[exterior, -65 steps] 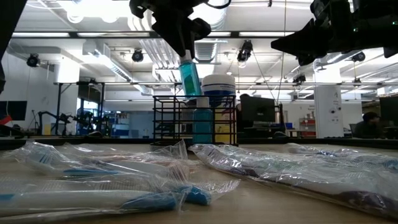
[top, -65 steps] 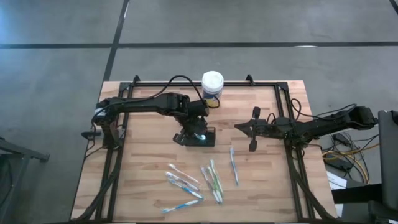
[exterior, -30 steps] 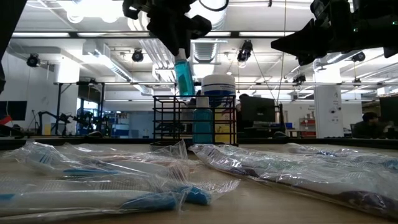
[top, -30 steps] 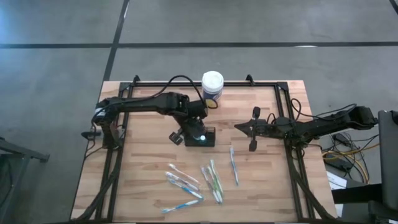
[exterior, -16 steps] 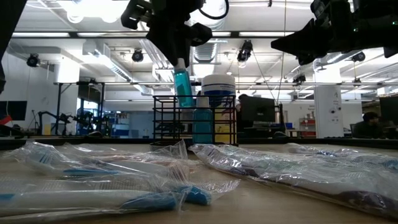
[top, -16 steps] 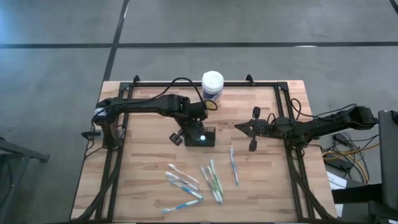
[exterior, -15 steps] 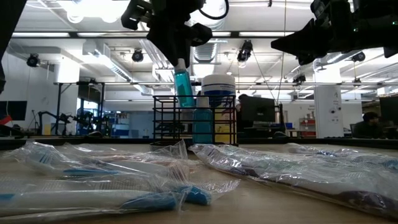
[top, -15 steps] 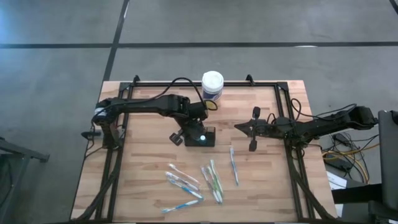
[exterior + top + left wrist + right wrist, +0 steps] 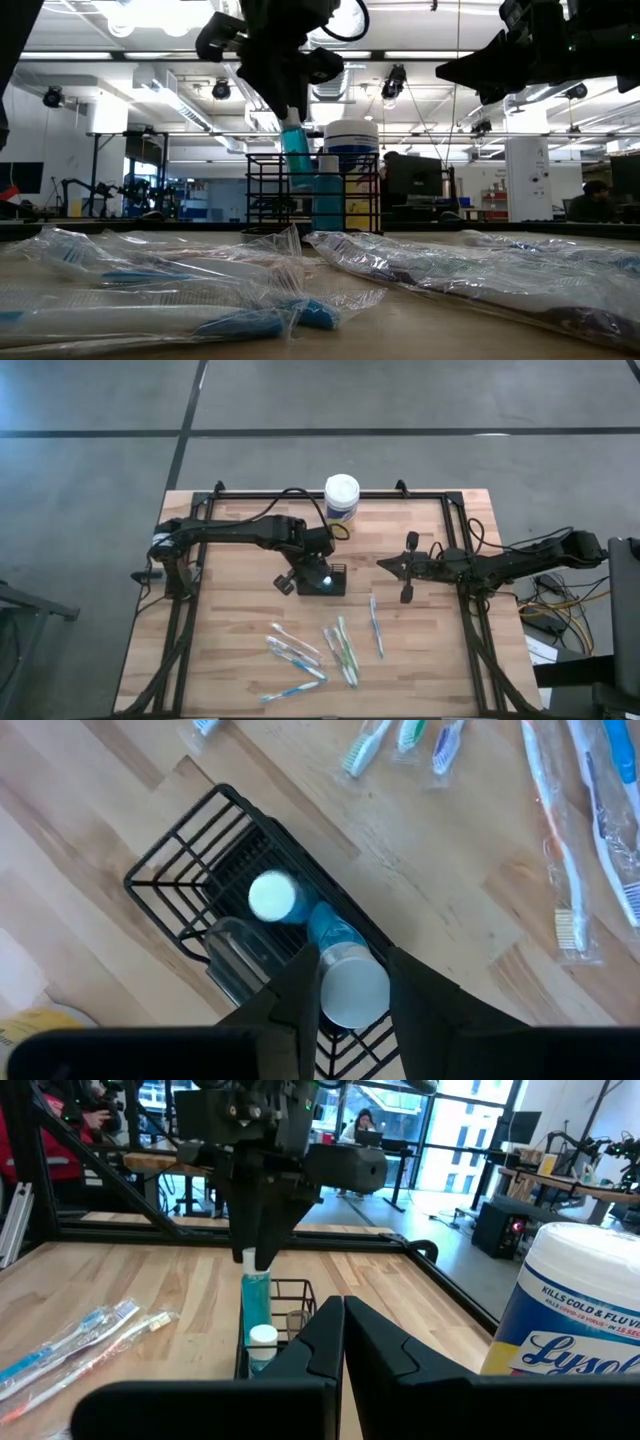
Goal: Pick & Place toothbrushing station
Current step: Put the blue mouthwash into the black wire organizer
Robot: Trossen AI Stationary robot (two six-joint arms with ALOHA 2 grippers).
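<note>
The toothbrushing station [image 9: 333,582] is a black wire caddy standing at the table's middle. It holds a blue bottle with a white cap [image 9: 272,898]. My left gripper [image 9: 291,115] is above the caddy, shut on a second blue bottle [image 9: 297,155]. That bottle's lower end dips inside the caddy's [image 9: 312,192] top rim. My right gripper [image 9: 382,564] hangs level over the table's right part, shut, with nothing in it. My left gripper pinches the blue bottle's top end at its white cap [image 9: 352,995] between its two fingers. The fingers come from above, slanting steeply down. The bottle hangs below them, nearly upright, with its lower part [image 9: 256,1295] inside the caddy's open top.
A white-lidded Lysol canister [image 9: 342,500] stands at the far edge behind the caddy. Several wrapped toothbrushes [image 9: 320,650] lie scattered on the near half of the table, one [image 9: 376,625] to the right of the rest. A black frame [image 9: 455,520] borders the table.
My left gripper has gone down with the blue bottle, still shut on it. The bottle's lower end, which hung at about the caddy's rim, now reaches down inside the caddy.
</note>
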